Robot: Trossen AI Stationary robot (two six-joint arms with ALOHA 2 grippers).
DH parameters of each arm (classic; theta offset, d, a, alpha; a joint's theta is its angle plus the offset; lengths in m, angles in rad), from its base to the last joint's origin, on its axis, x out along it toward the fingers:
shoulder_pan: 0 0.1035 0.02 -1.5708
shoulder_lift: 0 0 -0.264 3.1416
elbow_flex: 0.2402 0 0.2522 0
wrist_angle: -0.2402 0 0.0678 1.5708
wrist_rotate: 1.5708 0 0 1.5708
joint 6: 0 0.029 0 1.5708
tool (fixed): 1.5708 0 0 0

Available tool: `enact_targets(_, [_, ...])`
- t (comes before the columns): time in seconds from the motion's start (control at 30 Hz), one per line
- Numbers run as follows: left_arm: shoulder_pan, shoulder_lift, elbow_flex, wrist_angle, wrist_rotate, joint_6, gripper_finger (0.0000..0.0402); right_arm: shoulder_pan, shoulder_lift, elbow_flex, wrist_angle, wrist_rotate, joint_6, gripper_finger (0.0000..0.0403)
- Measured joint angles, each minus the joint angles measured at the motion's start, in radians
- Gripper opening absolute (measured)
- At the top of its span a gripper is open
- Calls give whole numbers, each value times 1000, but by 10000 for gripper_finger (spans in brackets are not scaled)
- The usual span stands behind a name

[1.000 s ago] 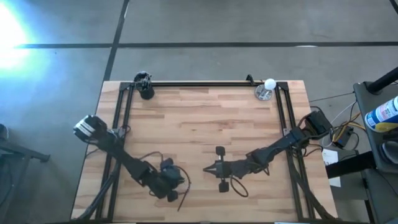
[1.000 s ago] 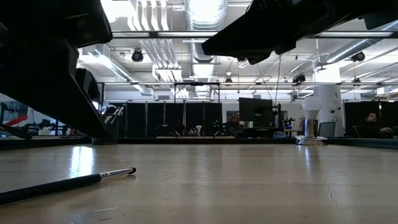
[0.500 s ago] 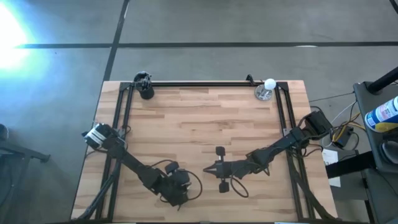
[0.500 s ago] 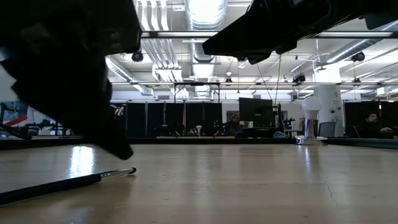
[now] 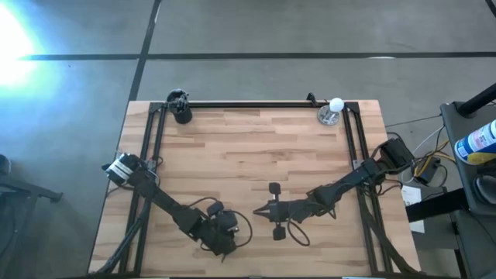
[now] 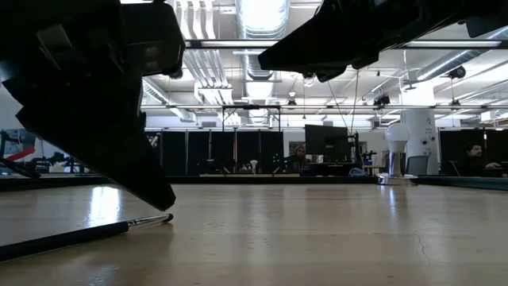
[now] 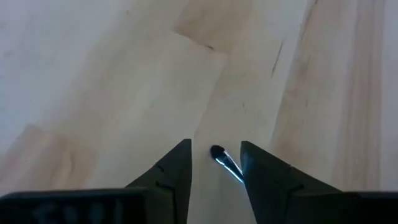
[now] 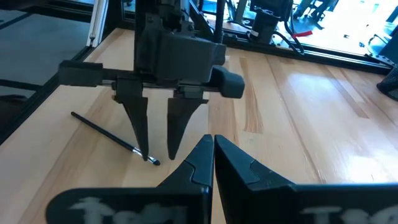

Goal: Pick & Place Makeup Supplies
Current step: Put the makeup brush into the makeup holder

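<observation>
Wooden tabletop point(image 5: 256, 155) with both arms over its near half. Left claw point(image 8: 157, 155), near the front edge left of centre, points steeply down with its two fingers point(image 7: 176, 171) parted and their tips at or just above the wood; the gap between them straddles the tip end of a single makeup brush point(image 8: 112, 137), and the fingers have not closed on it. The brush lies flat on the tabletop, dark handle running away toward the left edge, silvery ferrule and small dark tip point(image 7: 217, 152) lying between the finger ends; in the low view the same brush point(image 6: 83, 235) rests on the wood with its tip just beside the lowered claw. Right claw point(image 5: 257, 211), near the middle of the near half, is held horizontally, aimed at the left claw, its fingers point(image 8: 202, 155) pressed together with nothing between them, well above and away from the brush tip. At the far left corner stands a small black cup point(image 5: 181, 113) containing dark, thin items that cannot be made out individually; at the far right corner stands a white ball on a silver base point(image 5: 332, 110).
</observation>
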Motion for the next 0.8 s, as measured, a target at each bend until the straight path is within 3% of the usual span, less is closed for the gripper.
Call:
enact_targets(0.43, [4, 62, -6, 12, 33, -10, 121, 0, 0, 0, 1, 0, 0, 8])
enact_targets(0.7, [13, 46, -6, -61, 49, 46, 19, 0, 0, 0, 1, 0, 0, 8])
enact_targets(0.8, [13, 37, -7, -67, 50, 74, 5, 0, 0, 0, 0, 0, 0, 8])
